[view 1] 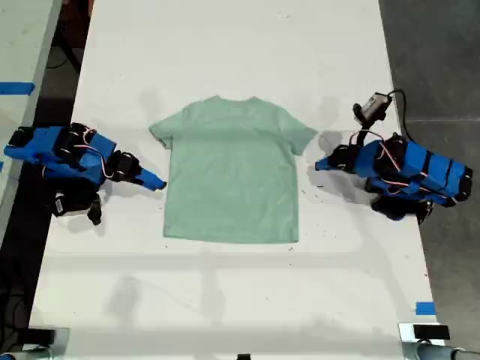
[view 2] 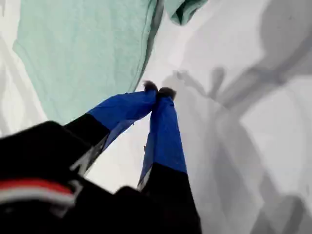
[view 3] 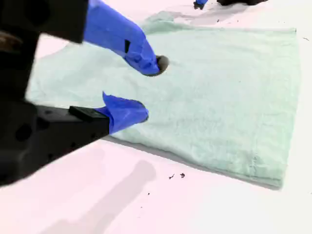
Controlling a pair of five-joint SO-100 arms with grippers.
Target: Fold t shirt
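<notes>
T-shirt (view 1: 232,172) lies flat and face up mid-table (view 1: 225,300), collar toward the exterior view's top, hem toward its bottom. Long axis runs top to bottom in that view. Both sleeves spread out, no fold made yet.

Arms flank it, one on each side, both pointing inward across the short axis.

My second gripper (view 3: 148,87) is on the exterior view's left (view 1: 154,182), level with the shirt's side seam below the sleeve. Jaws part open. Its wrist view puts the lower finger at the cloth's near edge and the upper one above the cloth. Holds nothing. Contact with the cloth uncertain.

My first gripper (view 2: 158,91) is on the exterior view's right (view 1: 321,164), just beside the sleeve on that side. Jaws pressed together, tips meeting, nothing between them. It sits over bare table, with the shirt's edge near but apart.

Judgement: the second gripper is nearer to a grasp, already open at the seam. The first must open and reach inward to the sleeve or side edge. Each side edge would then be carried across toward the centre line.
</notes>
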